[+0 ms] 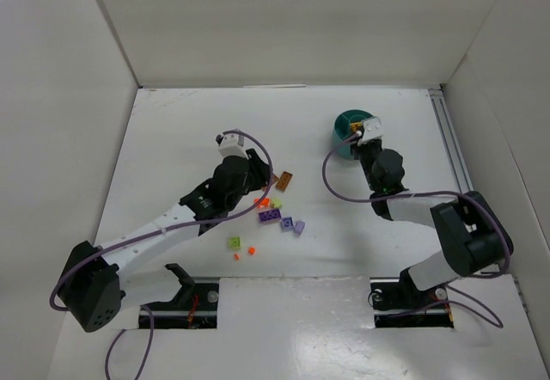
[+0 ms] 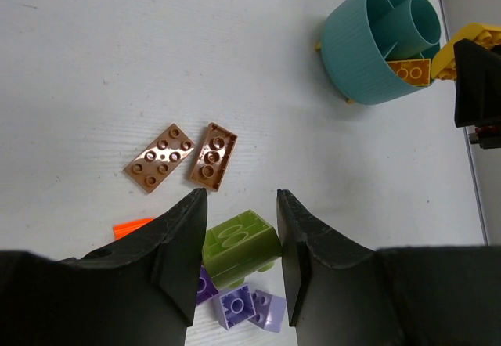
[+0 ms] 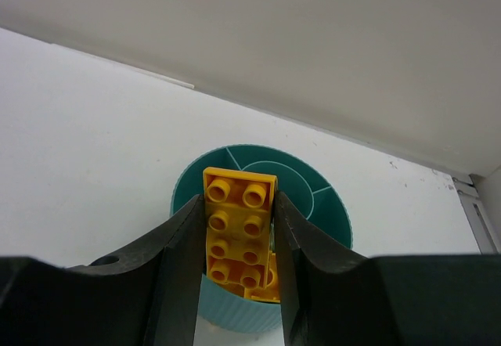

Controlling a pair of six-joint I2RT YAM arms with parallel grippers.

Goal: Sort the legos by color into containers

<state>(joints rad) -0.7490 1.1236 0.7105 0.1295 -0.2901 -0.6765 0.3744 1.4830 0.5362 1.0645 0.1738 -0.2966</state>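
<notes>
My left gripper is shut on a light green brick, held above a purple brick and a lavender brick. Two brown plates lie just ahead of it, and an orange piece lies to its left. My right gripper is shut on a yellow plate, right over the teal dish. Another yellow plate lies in one of the dish's outer compartments.
In the top view more legos lie between the arms: a purple one, a lavender one, a green one and a small orange one. White walls close in the table, and a metal rail runs along its right side.
</notes>
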